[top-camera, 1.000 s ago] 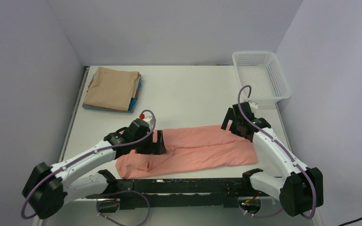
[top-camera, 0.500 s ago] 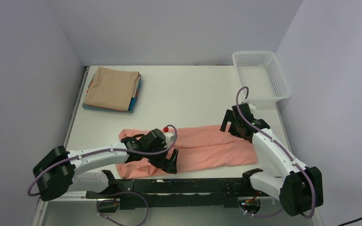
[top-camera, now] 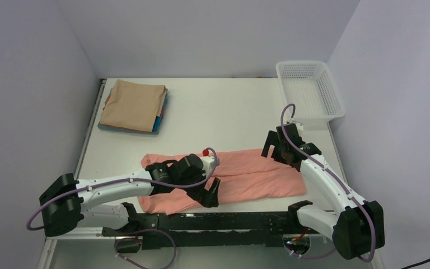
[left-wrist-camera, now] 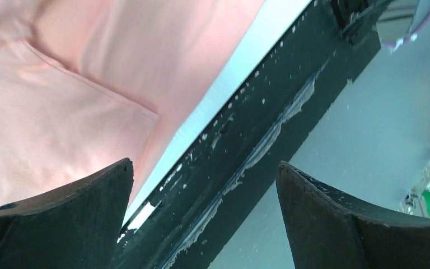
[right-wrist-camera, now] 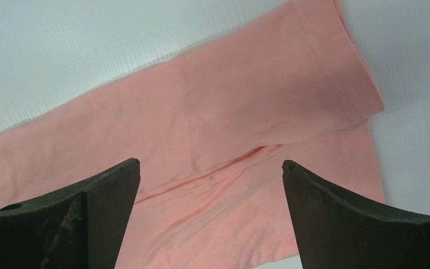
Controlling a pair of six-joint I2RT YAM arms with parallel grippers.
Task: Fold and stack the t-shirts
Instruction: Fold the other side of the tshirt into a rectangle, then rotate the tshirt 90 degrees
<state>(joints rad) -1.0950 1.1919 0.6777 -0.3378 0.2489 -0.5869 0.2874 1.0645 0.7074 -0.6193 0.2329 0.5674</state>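
Note:
A salmon-pink t-shirt lies folded lengthwise into a long strip across the near part of the table; it also fills the left wrist view's upper left part and the right wrist view. My left gripper hangs open over the strip's near edge at its middle, holding nothing. At the strip's far right end my right gripper is open and empty too. A folded tan t-shirt tops a stack at the far left, with blue and reddish edges showing beneath it.
A white mesh basket stands at the far right corner. The black frame of the arm bases runs along the table's near edge, right below my left gripper. Walls close in on both sides.
My left arm has swung right and toward the near edge, from the strip's left part to its middle front. The right arm has stayed put, but the shirt's left part has shifted.

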